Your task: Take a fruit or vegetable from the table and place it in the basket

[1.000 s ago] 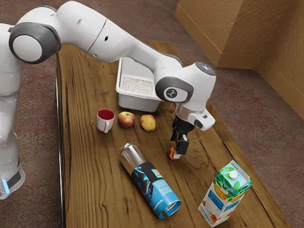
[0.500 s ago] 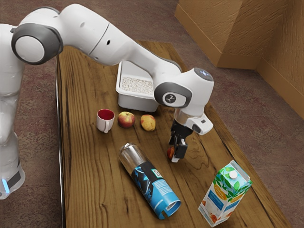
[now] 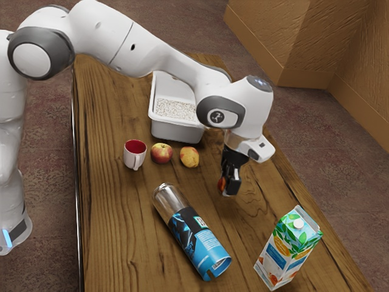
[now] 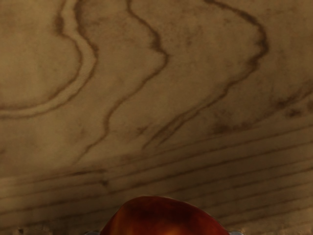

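Note:
My gripper is shut on a red-orange fruit, held just above the table in the exterior view. The near finger covers part of the fruit. In the wrist view the same red fruit bulges up at the lower edge, with the wood grain behind it. The light grey basket stands farther back, partly behind the arm, with a pale speckled inside. A red-yellow apple and a yellow-red fruit rest on the table in front of it.
A white mug with a red inside stands beside the apple. A blue and silver bottle lies on the wooden table. The juice carton stands upright near the exterior view's lower right.
Half a second ago the fruit was lower, between the fingers near the tabletop. My gripper has risen with it, and the arm has lifted slightly.

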